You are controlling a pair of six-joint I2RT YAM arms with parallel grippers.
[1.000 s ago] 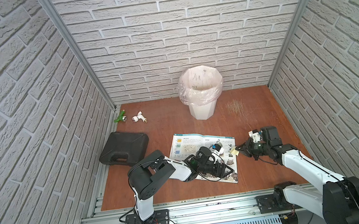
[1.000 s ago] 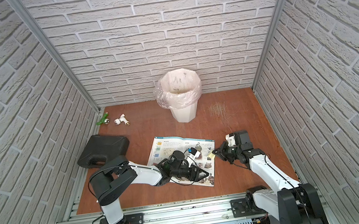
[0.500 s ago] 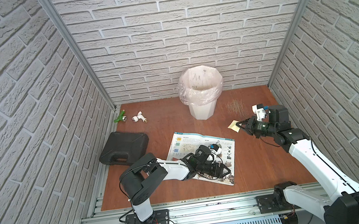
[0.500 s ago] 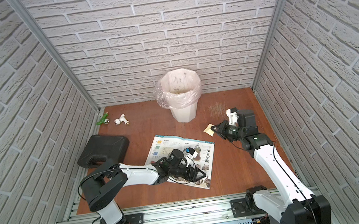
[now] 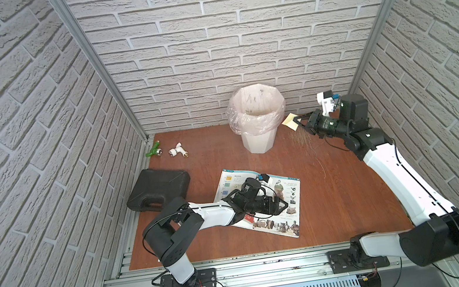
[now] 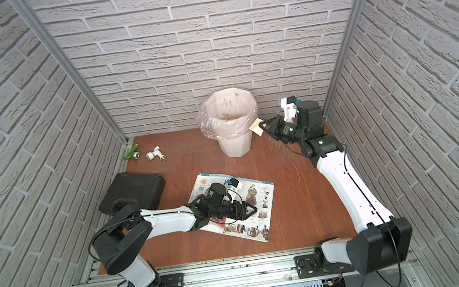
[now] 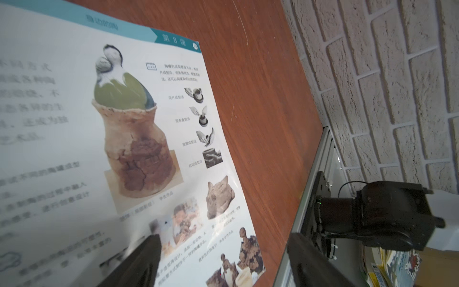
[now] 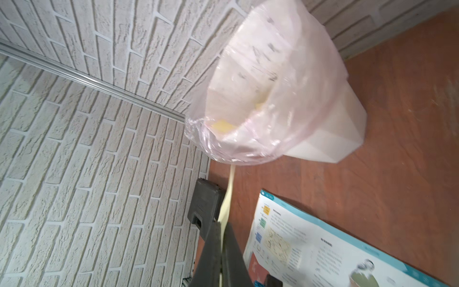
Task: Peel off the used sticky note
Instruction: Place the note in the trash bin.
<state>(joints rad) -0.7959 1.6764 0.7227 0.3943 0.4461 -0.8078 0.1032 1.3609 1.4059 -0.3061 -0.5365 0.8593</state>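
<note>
The used sticky note is a pale yellow slip held in the air just right of the bin's rim. My right gripper is shut on it. In the right wrist view the note shows edge-on, pinched at the right gripper's tips. The open book lies flat on the floor. My left gripper stands open low over its right page, holding nothing.
A white bin lined with a pink bag stands at the back; yellow slips lie inside. A black case sits at the left. Green and white fittings lie in the back left corner.
My right arm has carried the note from the book's right edge up and back to beside the bin. The left gripper's jaws have spread wider over the page.
</note>
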